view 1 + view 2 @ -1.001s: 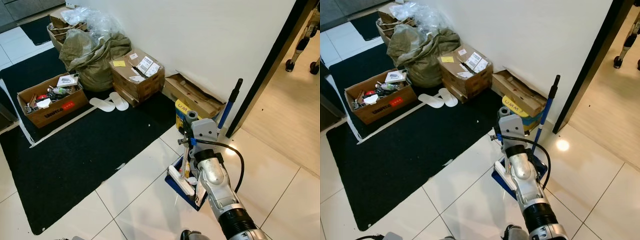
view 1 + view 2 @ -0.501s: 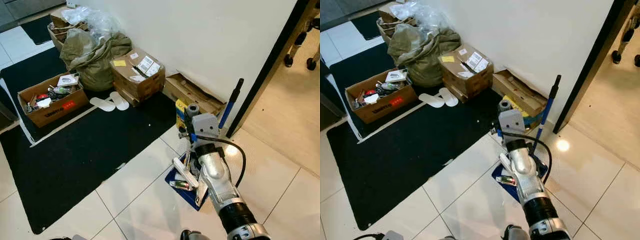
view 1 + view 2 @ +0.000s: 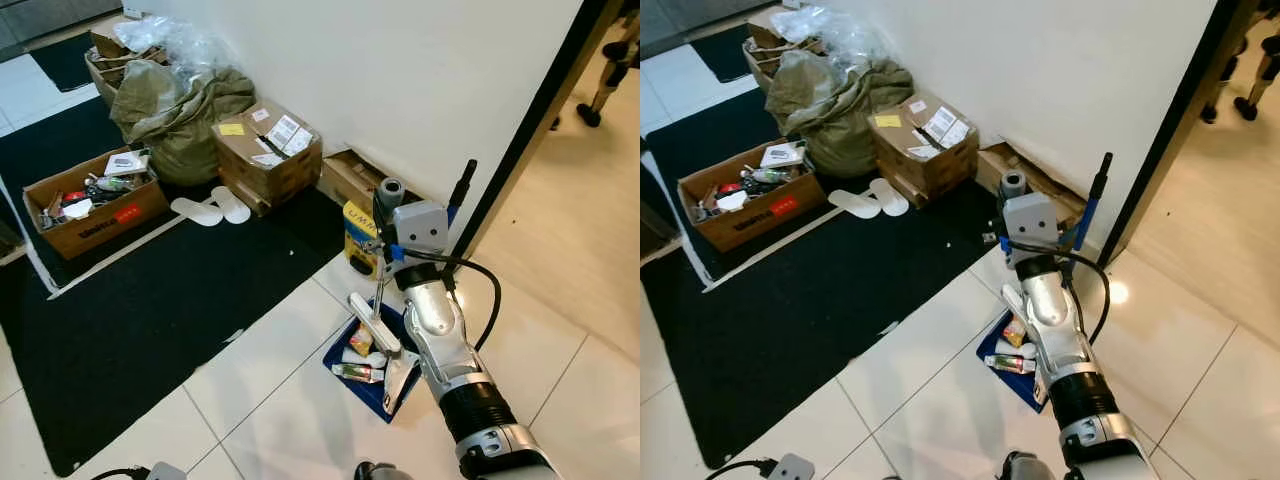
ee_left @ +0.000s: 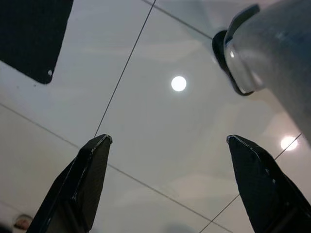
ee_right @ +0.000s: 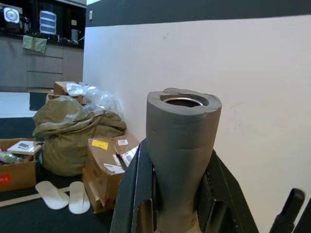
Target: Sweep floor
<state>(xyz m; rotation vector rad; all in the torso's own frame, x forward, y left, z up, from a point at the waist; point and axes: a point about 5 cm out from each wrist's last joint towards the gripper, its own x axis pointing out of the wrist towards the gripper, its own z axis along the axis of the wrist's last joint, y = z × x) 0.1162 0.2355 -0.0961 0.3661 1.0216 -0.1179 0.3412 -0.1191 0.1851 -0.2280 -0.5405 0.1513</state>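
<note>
Dustpan [image 3: 372, 372]: blue, lying on the white tile floor [image 3: 270, 400] directly below the right gripper [image 5: 177, 204], carrying small litter and a white brush head. Broom handle: grey foam-wrapped, rising upright from the white brush head; the right gripper's black fingers [image 5: 138, 194] are closed on it from both sides. Right arm: silver, reaching forward and down, wrist camera housing sitting just under the handle top. Dustpan handle: blue stick, black grip, leaning on the wall just beyond the gripper. Left gripper [image 4: 167, 182]: fingers spread apart, holding nothing, pointing at bare tile. Black mat [image 3: 140, 300], cardboard boxes [image 3: 265, 155] and white slippers [image 3: 210, 208]: lying together to the gripper's left.
</note>
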